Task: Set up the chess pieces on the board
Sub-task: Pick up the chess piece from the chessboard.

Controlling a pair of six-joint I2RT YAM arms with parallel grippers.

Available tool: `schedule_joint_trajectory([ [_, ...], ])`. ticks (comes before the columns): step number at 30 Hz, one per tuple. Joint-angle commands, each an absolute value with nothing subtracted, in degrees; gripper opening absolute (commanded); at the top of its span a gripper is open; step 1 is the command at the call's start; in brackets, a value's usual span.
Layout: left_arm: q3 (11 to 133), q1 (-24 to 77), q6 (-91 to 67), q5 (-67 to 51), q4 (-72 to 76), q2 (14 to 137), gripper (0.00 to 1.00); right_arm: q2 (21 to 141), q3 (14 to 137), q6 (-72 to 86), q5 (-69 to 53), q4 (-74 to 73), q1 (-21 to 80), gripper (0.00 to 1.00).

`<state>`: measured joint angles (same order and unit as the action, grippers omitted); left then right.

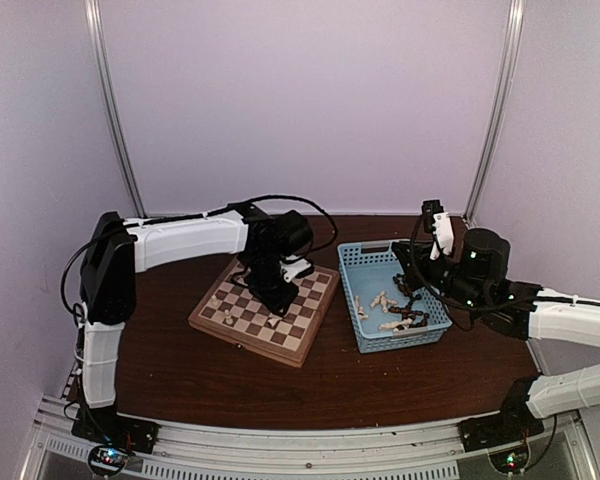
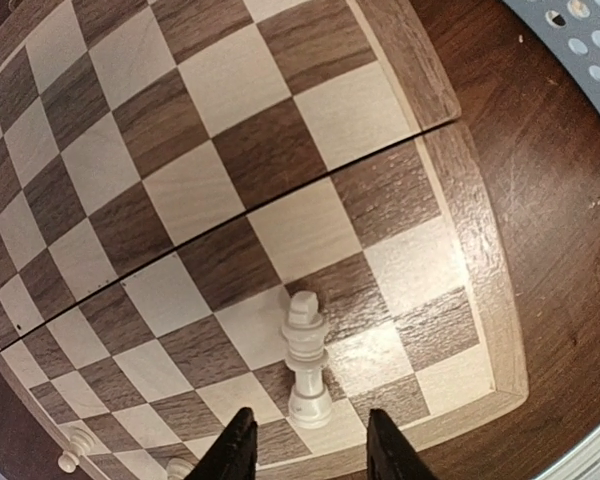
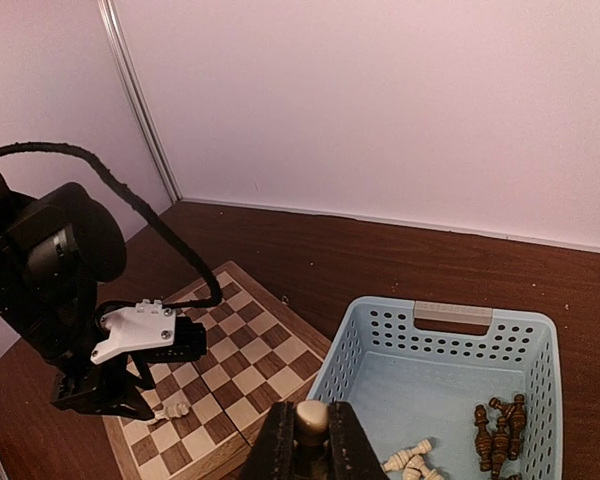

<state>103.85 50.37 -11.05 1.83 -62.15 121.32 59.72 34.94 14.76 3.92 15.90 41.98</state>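
- Left wrist view: the left gripper [image 2: 305, 442] had its jaws apart; a cream piece [image 2: 306, 360] lay on its side on the board [image 2: 230, 150], just beyond the fingertips and untouched.
- Only the right wrist view showed the right gripper [image 3: 311, 438] clamped on a cream-topped piece [image 3: 312, 413] beside the basket [image 3: 450, 312].

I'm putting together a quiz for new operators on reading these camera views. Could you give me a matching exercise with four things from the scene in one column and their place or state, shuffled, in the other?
Column 1
1. left gripper
2. right gripper
3. dark brown pieces
4. tall white piece

Column 2
A. lying in the blue basket
B. lying on its side on the board, near its rim
C. shut on a cream piece
D. open, holding nothing

Pairs: 1-D, 2-C, 3-A, 4-B
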Motion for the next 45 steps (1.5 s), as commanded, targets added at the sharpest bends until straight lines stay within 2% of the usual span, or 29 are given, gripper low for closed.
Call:
schedule_joint_trajectory([
  [1,107.7,50.7,-9.8,2.6,-64.7,124.2,0.39,59.1,35.4,14.3,4.7,15.3,41.6,0.03],
  [6,111.6,50.7,-7.9,-1.8,-65.8,128.2,0.4,58.9,35.1,14.3,5.0,15.3,41.6,0.03],
  [15,116.9,50.6,-7.8,-1.4,-67.7,133.8,0.39,57.9,35.1,13.6,5.8,14.4,41.6,0.04],
  [23,118.3,50.0,-8.8,1.3,-69.0,135.1,0.25,57.9,35.0,13.5,6.2,14.5,41.6,0.04],
  [29,118.6,49.7,-8.3,0.4,-71.5,135.9,0.31,58.1,35.3,13.4,6.0,14.4,41.6,0.04],
  [32,119.3,49.5,-8.0,0.5,-73.0,136.6,0.31,58.2,35.3,13.5,6.0,14.3,41.6,0.04],
  [38,119.9,49.4,-8.0,1.6,-72.9,136.8,0.15,58.0,35.1,13.7,5.9,14.5,41.6,0.04],
  [45,121.2,49.4,-7.2,3.0,-71.2,136.6,0.04,57.6,35.3,13.5,5.8,13.9,41.6,0.04],
])
